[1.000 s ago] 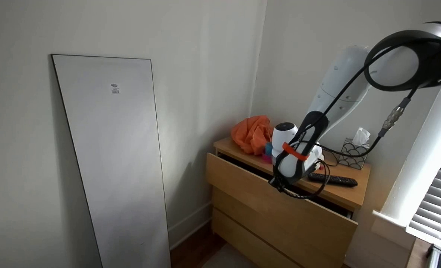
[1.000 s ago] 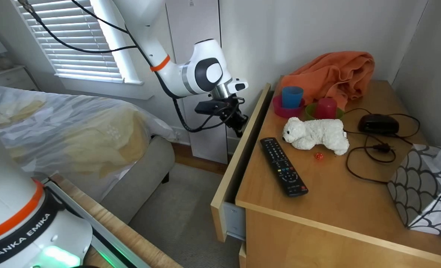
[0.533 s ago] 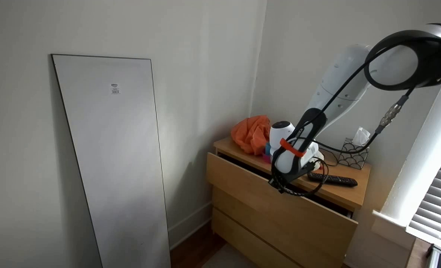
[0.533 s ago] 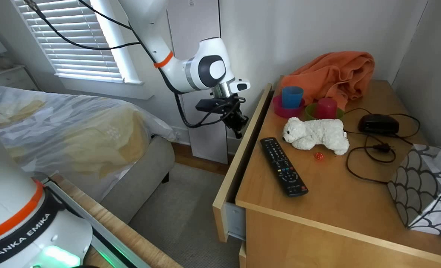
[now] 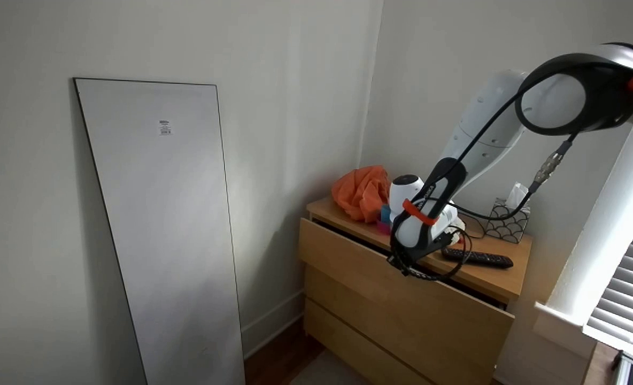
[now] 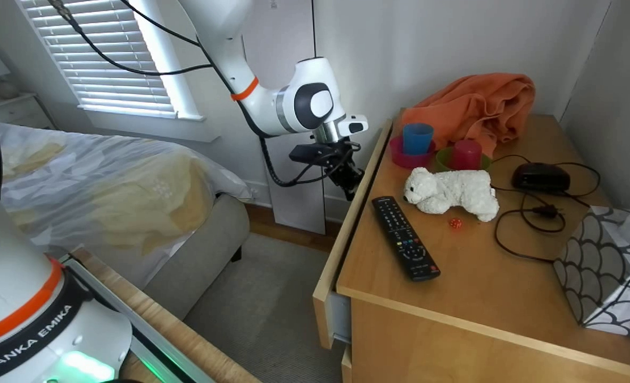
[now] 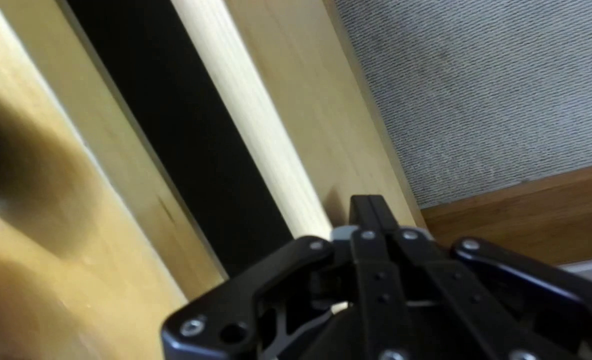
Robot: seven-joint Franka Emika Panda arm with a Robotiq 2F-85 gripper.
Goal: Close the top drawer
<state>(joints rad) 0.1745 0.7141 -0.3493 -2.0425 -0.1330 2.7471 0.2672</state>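
Standing partly out of the light wooden dresser [image 6: 427,340], the top drawer [image 5: 445,315] shows a dark gap behind its front in both exterior views. The fingers [image 7: 360,216] are pressed together with nothing between them, their tips at the drawer's outer face near its upper edge; whether they actually touch it, I can't quite tell.
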